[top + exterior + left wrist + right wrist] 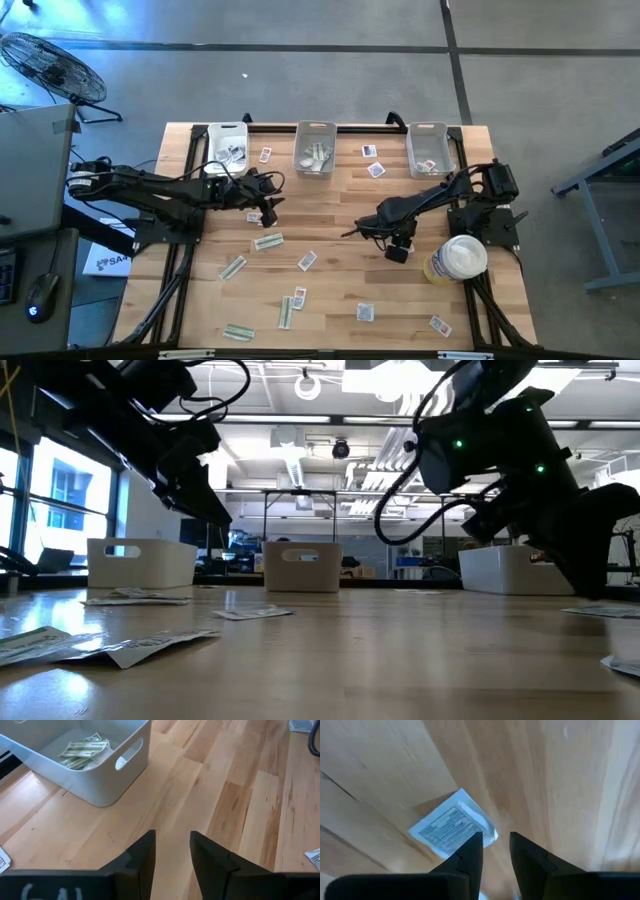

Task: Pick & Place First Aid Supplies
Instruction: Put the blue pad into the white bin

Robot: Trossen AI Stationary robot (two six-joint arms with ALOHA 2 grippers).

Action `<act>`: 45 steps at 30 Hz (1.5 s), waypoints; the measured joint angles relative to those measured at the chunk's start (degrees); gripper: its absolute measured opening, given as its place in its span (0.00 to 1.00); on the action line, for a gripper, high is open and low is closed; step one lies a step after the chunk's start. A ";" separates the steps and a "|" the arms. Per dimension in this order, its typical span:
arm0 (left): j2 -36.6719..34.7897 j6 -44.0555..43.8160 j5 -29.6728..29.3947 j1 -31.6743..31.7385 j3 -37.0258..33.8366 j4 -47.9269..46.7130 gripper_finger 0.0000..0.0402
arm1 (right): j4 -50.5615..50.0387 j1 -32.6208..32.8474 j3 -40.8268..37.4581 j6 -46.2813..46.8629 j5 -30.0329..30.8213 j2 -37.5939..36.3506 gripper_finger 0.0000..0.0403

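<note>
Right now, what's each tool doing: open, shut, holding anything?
Left tool: open, empty, above bare table near the bin.
Right tool: open, holding nothing, fingers low at the edge of a white packet.

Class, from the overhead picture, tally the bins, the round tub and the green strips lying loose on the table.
Bins: 3
Round tub: 1
Loose green strips: 4
Total: 8

I see bright ceiling lights (400, 380) glaring in the low view, leaving both arms dark. The tabletop (330, 270) is unevenly lit. The near packets (110, 645) look blurry.
</note>
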 joint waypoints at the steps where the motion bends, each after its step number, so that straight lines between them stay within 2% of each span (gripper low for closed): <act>1: 0.00 -0.22 0.00 0.00 0.00 0.02 0.30 | 0.17 0.29 -0.49 -0.98 0.20 0.00 0.22; 7: 0.00 -0.32 0.00 0.00 0.00 -0.01 0.30 | -0.03 1.13 -2.50 -2.10 2.34 0.02 0.19; 22: 0.00 -0.33 0.04 0.00 0.00 -0.02 0.30 | 0.99 1.16 -0.25 -2.83 3.89 0.02 0.18; 34: 0.00 -0.33 0.01 0.00 0.00 -0.11 0.30 | 5.85 1.12 -4.50 -3.89 4.25 -0.24 0.18; 45: 0.02 -0.79 -1.31 0.00 -0.26 1.23 0.30 | 7.57 1.10 -5.36 -3.15 4.23 -0.17 0.01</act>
